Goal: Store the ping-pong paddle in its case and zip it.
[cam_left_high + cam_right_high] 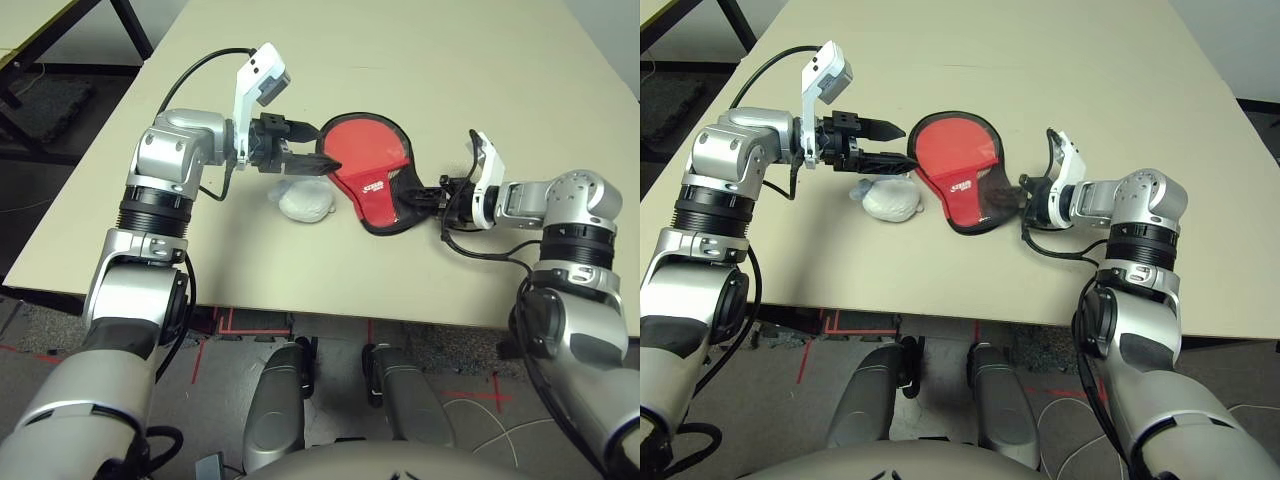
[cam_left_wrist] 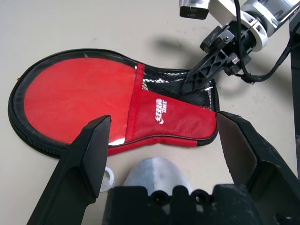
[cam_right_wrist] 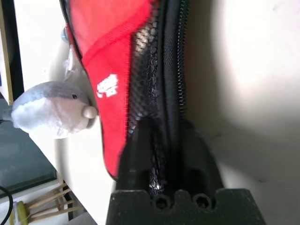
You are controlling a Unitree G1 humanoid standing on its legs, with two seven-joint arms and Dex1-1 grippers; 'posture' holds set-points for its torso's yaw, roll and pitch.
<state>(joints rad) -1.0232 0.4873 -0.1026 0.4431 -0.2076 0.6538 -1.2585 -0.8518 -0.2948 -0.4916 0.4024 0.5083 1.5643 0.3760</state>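
The case (image 1: 372, 160) lies flat on the table, red with black edging, a white logo and a black mesh pocket (image 2: 161, 84). The ping-pong paddle is hidden from me. My right gripper (image 1: 415, 195) is closing on the black zipper edge (image 3: 176, 70) at the case's narrow handle end, with the mesh between its fingers. My left gripper (image 1: 325, 147) hovers open just left of the round end, its two fingers (image 2: 89, 154) spread wide and holding nothing.
A small pale grey oval plush toy (image 1: 305, 202) lies against the case's near-left side, right under my left gripper. The tan table (image 1: 450, 60) stretches bare behind the case. Its front edge runs close below both forearms, and its left edge drops to the floor.
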